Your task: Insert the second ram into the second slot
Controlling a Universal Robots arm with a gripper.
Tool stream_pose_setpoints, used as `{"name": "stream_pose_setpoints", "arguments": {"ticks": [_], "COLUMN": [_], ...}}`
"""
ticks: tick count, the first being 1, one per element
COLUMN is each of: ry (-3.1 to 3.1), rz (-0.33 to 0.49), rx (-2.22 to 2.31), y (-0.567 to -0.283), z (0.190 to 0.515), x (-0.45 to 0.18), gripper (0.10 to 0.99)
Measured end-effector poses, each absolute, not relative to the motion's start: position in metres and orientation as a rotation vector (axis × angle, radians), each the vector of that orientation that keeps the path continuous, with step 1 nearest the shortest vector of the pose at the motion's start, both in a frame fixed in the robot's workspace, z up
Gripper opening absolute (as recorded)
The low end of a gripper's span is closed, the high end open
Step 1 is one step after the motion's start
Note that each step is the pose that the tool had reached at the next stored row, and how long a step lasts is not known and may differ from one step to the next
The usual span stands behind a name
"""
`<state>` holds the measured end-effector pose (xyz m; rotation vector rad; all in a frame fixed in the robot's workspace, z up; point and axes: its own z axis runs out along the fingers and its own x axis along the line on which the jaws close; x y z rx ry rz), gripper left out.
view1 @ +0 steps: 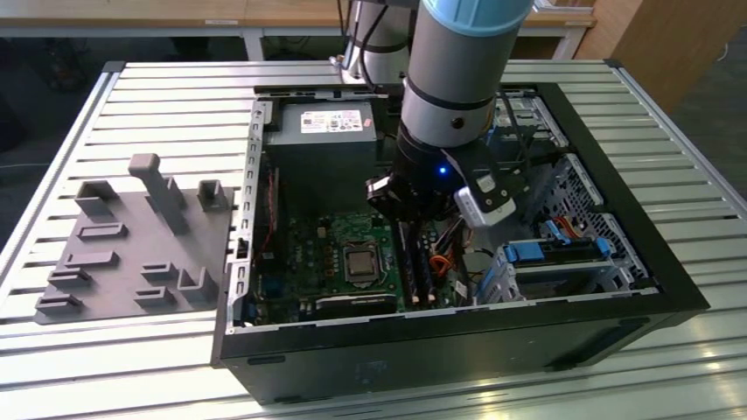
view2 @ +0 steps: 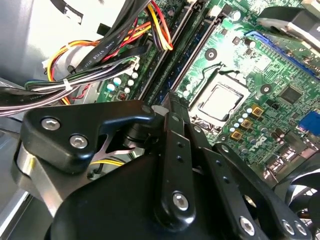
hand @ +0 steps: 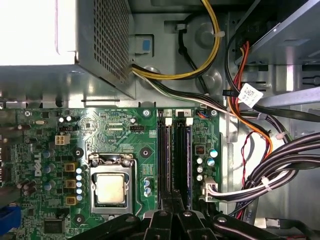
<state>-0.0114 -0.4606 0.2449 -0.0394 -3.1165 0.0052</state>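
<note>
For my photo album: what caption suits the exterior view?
Robot arm's gripper lowered into an open computer case, over the motherboard's memory slots.

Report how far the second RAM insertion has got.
Done: the second ram stands in its slot on the motherboard.
In hand: in the second wrist view the gripper, jaws together, sits on the stick's end, apparently pressing.
Left: full seating. Whether the slot's latches have closed cannot be told.

Even daylight — blown-out glare on power supply [hand: 30,35] casing.
</note>
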Motion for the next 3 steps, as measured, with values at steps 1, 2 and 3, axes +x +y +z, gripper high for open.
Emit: {"name": "stream_pose_setpoints", "arguments": {"ticks": [1, 2, 3], "ry": [-3.116, -3.116, -3.116], "rz": [0.005, 0.005, 0.005], "rx": [-0.039, -0.039, -0.039], "y": [-0.4606, -0.4606, -0.4606], "z": [0.2448, 0.2449, 0.2449], "x": [-0.0115, -0.0115, -0.0115], "gripper": [0.102, 0.102, 0.102]}}
